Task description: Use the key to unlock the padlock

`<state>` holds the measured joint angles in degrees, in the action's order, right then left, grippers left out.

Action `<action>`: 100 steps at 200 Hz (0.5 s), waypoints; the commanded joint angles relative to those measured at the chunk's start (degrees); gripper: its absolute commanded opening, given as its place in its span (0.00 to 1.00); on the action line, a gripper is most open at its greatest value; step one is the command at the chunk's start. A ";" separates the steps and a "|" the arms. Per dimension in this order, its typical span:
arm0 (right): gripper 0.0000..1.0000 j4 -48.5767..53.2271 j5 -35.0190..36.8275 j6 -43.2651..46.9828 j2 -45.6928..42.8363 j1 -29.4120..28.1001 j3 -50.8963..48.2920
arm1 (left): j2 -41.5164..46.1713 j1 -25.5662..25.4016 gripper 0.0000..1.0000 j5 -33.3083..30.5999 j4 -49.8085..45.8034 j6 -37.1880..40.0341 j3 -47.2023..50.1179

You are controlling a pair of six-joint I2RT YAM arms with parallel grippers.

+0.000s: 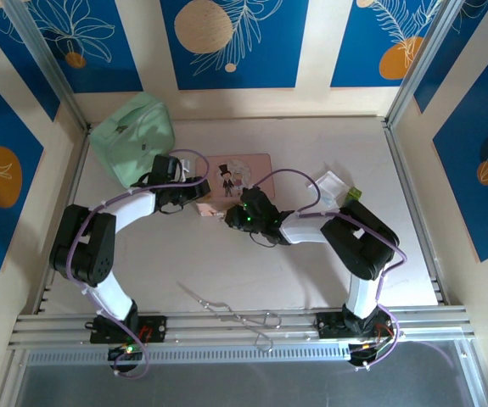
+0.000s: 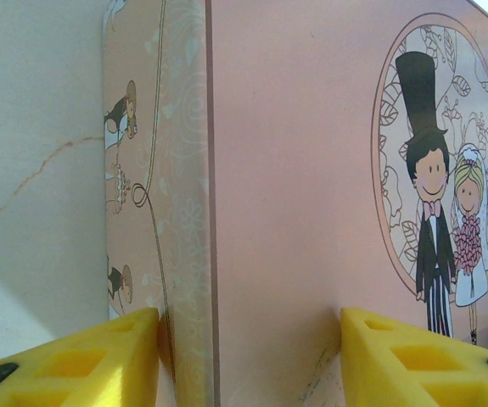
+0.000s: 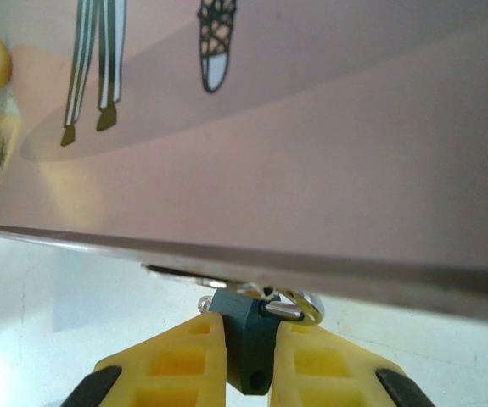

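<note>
fingers of the right gripper (image 3: 248,356) pinch a dark key head (image 3: 245,349) at the pink tin's (image 2: 294,170) edge, beside a silvery ring. left gripper (image 2: 248,360) straddles the tin's corner, jaws spread.

The pink tin (image 2: 294,170) looks smooth and a bit shiny; the bench (image 1: 227,271) is pale and matt.

walls (image 1: 235,42): blue panels with white leaves and orange circles, cream strips between; surface (image 1: 227,271): pale, evenly lit; metal rail (image 1: 244,326): across lower frame
</note>
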<state>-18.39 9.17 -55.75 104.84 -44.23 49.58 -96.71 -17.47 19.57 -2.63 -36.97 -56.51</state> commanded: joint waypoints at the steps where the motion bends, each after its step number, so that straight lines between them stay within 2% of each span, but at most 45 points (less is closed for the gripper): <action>1: 0.00 17.51 -5.01 -9.69 6.47 1.27 -5.34 | 1.08 -0.75 0.53 0.82 -5.11 1.81 -0.44; 100: 0.00 17.70 -5.14 -10.43 4.89 1.45 -6.15 | 0.74 -0.75 0.52 1.26 -3.96 1.36 0.35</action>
<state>-18.55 9.15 -55.59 104.03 -44.16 48.80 -96.57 -17.47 19.46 -2.83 -36.97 -56.53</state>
